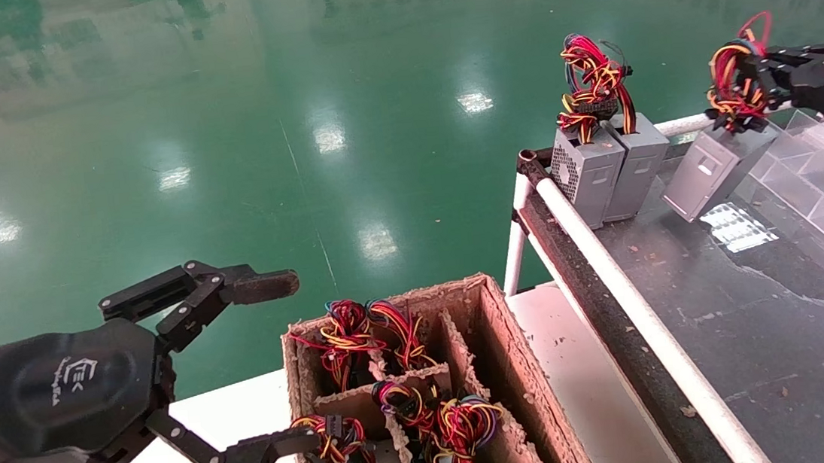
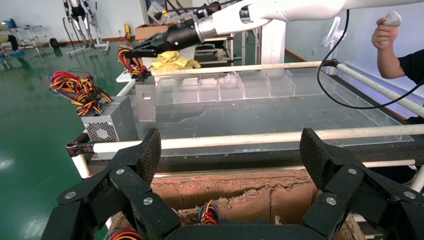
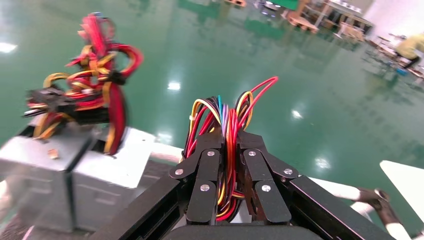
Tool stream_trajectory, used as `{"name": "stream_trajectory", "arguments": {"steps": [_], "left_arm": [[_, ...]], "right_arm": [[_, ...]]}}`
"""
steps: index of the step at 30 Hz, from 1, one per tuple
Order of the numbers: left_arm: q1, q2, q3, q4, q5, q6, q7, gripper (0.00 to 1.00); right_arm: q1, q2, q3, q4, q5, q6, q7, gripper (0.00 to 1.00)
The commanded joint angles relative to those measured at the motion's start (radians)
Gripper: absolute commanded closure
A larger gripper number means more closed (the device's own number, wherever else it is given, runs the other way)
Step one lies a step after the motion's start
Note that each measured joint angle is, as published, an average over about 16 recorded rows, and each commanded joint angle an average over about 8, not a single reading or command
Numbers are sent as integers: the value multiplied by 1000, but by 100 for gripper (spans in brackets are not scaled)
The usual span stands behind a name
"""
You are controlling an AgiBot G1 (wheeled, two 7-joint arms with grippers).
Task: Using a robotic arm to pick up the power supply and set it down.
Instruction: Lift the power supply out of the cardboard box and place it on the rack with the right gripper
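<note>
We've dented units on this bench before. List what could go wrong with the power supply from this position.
1. The right gripper is shut only on the wire bundle, not the case, so the wires could slip or strain.
2. The power supply hangs tilted, so it may land on an edge and tip over.
3. It is near the two grey boxes standing on the bench; a swing could knock them.

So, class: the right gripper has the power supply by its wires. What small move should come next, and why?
Probably lower it gently. The right gripper is shut on the wire bundle, and the power supply hangs tilted beside the two grey boxes on the black table; contact unclear. The left gripper waits open over the cardboard crate.
</note>
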Motion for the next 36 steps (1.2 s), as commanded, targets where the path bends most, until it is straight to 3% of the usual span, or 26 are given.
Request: {"name": "stream_trajectory", "arguments": {"steps": [1, 11, 36], "left_arm": [[0, 0, 0, 0, 0, 0, 0, 0], [0, 0, 0, 0, 0, 0, 0, 0], [0, 0, 0, 0, 0, 0, 0, 0]], "right_arm": [[2, 1, -5, 2, -8, -19, 2, 100], [5, -44, -21, 0, -29, -11, 2, 100], [13, -149, -20, -3, -28, 111, -3, 100]]}}
